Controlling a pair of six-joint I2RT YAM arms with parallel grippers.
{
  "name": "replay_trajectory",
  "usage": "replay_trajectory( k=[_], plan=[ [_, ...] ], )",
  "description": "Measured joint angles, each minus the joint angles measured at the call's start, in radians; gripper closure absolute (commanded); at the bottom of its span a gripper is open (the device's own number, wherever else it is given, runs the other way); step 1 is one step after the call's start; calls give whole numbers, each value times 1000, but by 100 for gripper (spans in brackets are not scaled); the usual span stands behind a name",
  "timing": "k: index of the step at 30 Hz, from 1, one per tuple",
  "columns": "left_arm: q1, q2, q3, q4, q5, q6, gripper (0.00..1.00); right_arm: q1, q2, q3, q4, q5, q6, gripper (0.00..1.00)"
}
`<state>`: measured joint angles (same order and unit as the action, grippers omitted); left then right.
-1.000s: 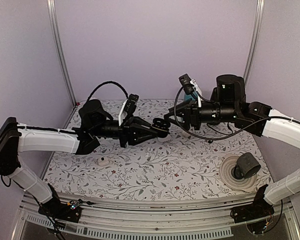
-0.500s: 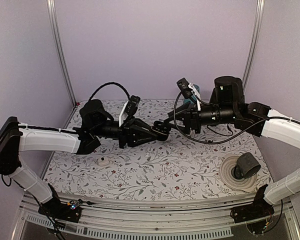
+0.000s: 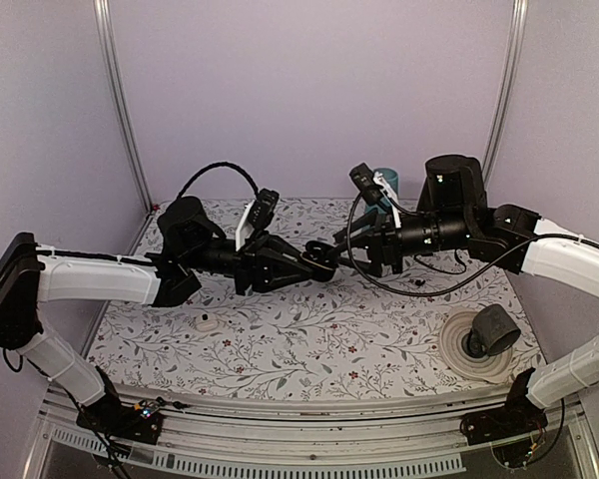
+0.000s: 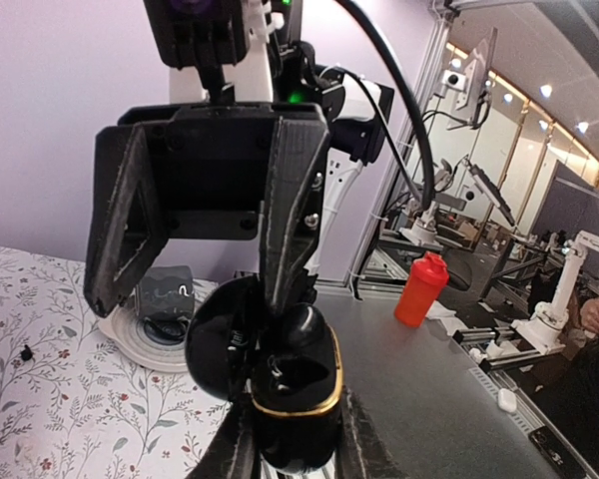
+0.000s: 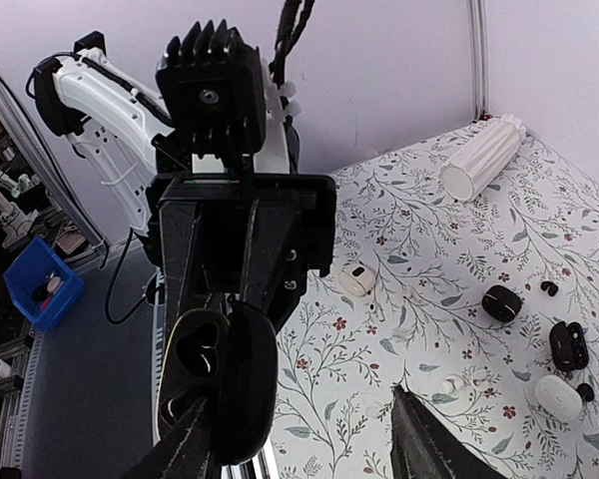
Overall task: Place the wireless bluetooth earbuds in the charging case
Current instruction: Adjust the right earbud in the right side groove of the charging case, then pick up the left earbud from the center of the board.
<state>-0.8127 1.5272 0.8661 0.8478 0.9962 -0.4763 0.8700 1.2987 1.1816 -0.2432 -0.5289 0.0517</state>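
Observation:
A black charging case (image 4: 298, 414) with a gold rim is held up off the table, and my left gripper (image 4: 298, 444) is shut on its lower body. Its lid (image 4: 223, 337) hangs open to the left. A glossy black earbud (image 4: 307, 331) sits in the far pocket; the near pocket (image 4: 280, 384) looks empty. My right gripper (image 5: 299, 409) is open, with nothing between its fingers. One of its fingers (image 4: 288, 215) reaches down to the case between lid and earbud. From above, the case (image 3: 322, 261) hangs mid-table between the left gripper (image 3: 316, 261) and the right gripper (image 3: 341, 249).
On the table below lie a white case (image 5: 357, 278), a shut black case (image 5: 501, 302), an open black case (image 5: 567, 344), another white case (image 5: 559, 394), loose black earbuds (image 5: 549, 287) and white earbuds (image 5: 454, 382). A ribbed white cylinder (image 5: 481, 160) lies farther off. A dark cup on a white disc (image 3: 489, 334) stands at the right.
The right gripper has shifted slightly left and down toward the case and its fingers have spread a little wider. The left arm and the case have stayed put.

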Motion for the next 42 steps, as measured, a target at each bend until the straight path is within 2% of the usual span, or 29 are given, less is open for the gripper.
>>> replay_trajectory(
  k=[10, 16, 23, 26, 29, 30, 33, 35, 42],
  plan=[
    [10, -7, 0, -63, -124, 67, 100, -39, -36, -27, 7, 135, 75, 37],
    [26, -46, -19, -121, -252, 111, 100, -136, -71, -63, 7, 250, 157, 36],
    [43, -84, -46, -137, -324, 130, 100, -324, -44, -108, -42, 388, 277, 36],
    [47, -97, -48, -142, -334, 133, 100, -410, 28, -138, -45, 423, 324, 35],
    [48, -105, -49, -144, -337, 134, 100, -481, 178, -170, -39, 462, 359, 33],
    [49, -106, -50, -144, -337, 134, 100, -502, 256, -172, -33, 472, 370, 29],
    [50, -108, -50, -144, -337, 134, 100, -538, 542, -144, -32, 506, 377, 32],
    [51, -108, -51, -145, -335, 134, 100, -531, 599, -15, -15, 549, 384, 33],
    [59, -128, -54, -161, -333, 135, 100, -525, 628, -14, -88, 583, 420, 36]
  ],
)
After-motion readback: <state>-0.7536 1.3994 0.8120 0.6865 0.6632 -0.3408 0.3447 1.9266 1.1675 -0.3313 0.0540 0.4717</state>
